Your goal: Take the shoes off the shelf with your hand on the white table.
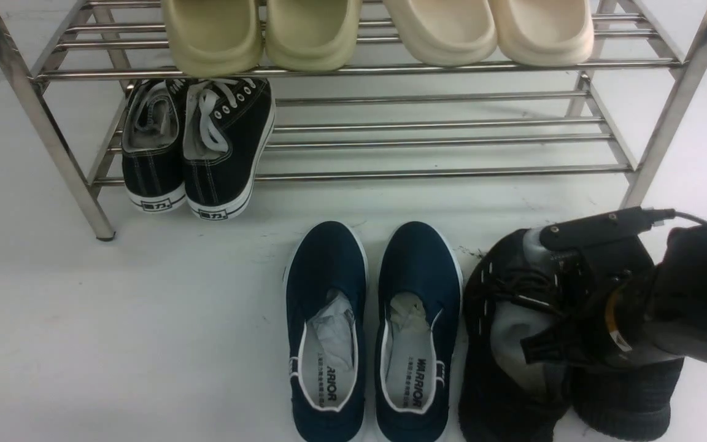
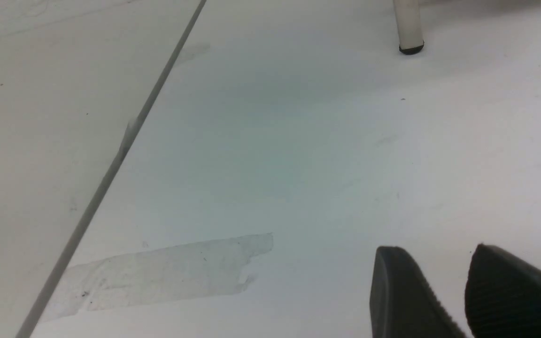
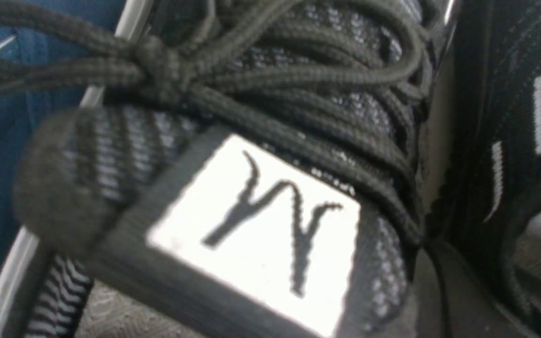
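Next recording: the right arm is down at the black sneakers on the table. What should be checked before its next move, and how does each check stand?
1. The black knit sneakers are off the shelf: ok, both are on the white table in front of it.
2. Hold of the right gripper: ok, jaws shut on the pair.
3. Soles flat on the table: cannot tell, the arm hides much of the pair.
4. Gap to the navy slip-ons: cannot tell, the nearer sneaker sits very close to one.
5. The left gripper is out of the way: ok, jaws open over bare table.
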`<action>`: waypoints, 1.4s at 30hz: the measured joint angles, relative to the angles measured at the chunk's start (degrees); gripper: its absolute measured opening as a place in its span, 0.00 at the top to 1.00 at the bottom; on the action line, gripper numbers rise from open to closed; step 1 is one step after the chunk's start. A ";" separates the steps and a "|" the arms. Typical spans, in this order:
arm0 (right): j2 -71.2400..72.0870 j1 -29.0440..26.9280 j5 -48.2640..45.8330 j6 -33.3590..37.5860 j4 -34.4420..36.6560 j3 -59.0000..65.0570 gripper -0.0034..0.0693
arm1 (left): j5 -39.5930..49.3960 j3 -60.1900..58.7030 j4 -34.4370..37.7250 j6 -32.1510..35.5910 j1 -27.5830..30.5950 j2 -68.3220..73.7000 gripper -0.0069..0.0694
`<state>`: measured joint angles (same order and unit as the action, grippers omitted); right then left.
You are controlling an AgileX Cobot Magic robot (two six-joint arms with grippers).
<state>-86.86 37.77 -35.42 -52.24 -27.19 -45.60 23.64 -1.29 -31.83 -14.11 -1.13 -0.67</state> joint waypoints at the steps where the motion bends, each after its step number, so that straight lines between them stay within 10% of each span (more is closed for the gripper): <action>1: 0.00 0.00 -0.06 0.49 0.06 0.00 0.92 | 0.00 0.00 0.00 0.00 0.00 0.00 0.59; 12: 1.84 0.00 -6.01 5.15 1.77 -0.37 0.84 | 0.00 0.00 0.00 0.00 0.00 0.00 0.59; 27: 2.23 0.00 -13.00 8.69 8.84 -5.01 0.06 | 0.00 0.00 0.00 0.00 0.00 0.00 0.59; 42: 6.04 0.00 -34.03 18.81 10.80 -24.89 0.20 | 0.00 0.00 0.00 0.00 0.00 0.00 0.59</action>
<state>-80.82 37.77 -69.45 -33.43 -16.40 -70.49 23.64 -1.29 -31.83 -14.11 -1.13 -0.67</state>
